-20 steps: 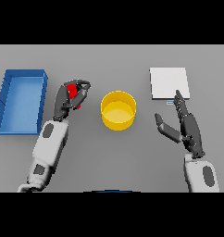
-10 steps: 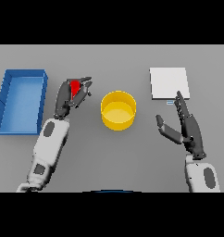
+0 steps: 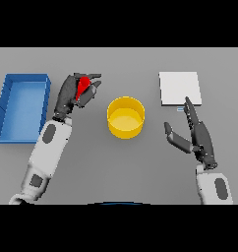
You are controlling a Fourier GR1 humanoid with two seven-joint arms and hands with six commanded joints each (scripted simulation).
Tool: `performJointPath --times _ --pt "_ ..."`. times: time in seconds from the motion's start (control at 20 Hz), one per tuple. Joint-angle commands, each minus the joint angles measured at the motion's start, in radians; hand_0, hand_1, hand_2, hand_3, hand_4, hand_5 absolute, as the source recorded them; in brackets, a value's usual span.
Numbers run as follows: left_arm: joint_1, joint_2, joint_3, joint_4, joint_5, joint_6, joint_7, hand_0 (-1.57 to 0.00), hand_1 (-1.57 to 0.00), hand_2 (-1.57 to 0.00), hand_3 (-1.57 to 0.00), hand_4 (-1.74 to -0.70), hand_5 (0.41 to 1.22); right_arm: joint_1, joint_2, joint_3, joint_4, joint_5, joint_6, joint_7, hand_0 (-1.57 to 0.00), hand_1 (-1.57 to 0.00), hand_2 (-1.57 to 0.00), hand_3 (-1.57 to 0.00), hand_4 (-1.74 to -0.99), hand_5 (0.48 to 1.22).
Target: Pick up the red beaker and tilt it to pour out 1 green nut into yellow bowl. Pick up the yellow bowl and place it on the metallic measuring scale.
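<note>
My left hand (image 3: 72,94) is curled round the red beaker (image 3: 82,87), of which only a red patch shows between the fingers and thumb. It is held left of the yellow bowl (image 3: 126,117), apart from it. The bowl stands at the table's middle, and no nut is visible in it. The metallic measuring scale (image 3: 179,88), a pale square plate, lies at the back right. My right hand (image 3: 196,134) is open with straight fingers, right of the bowl and just in front of the scale.
A blue tray (image 3: 21,106) with raised walls lies at the far left, beside my left forearm.
My left hand has carried the red beaker up and a little toward the bowl. My right hand has barely shifted.
</note>
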Motion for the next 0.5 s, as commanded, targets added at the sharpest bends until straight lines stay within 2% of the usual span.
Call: performJointPath --times 0.0,0.2,0.3,0.45 --pt "-0.003 0.014 -0.009 -0.007 -0.009 -0.004 0.017 -1.57 -1.57 -1.56 -1.56 -1.62 1.165 0.005 0.007 0.006 0.003 0.007 -0.004 -0.009 0.0 0.0 0.0 0.0 -1.277 0.672" --pt "-0.031 0.073 -0.042 -0.03 -0.029 -0.036 0.063 -1.57 -1.57 -1.57 -1.56 -1.64 1.131 -0.011 0.012 -0.002 0.017 0.0 -0.009 -0.004 0.0 0.0 0.0 0.0 -1.274 0.683" --pt "-0.048 0.111 -0.102 -0.032 -0.085 -0.058 0.091 -1.57 -1.57 -1.57 -1.57 -1.68 1.123 0.005 0.015 0.002 0.003 -0.008 -0.002 -0.011 0.0 0.0 0.0 0.0 -1.277 0.688" --pt "-0.121 0.169 -0.208 -0.018 -0.201 -0.094 0.132 -1.57 -1.57 -1.57 -1.57 -1.71 1.133 0.005 0.018 0.003 0.004 0.0 -0.009 0.008 0.0 0.0 0.0 0.0 -1.276 0.689"
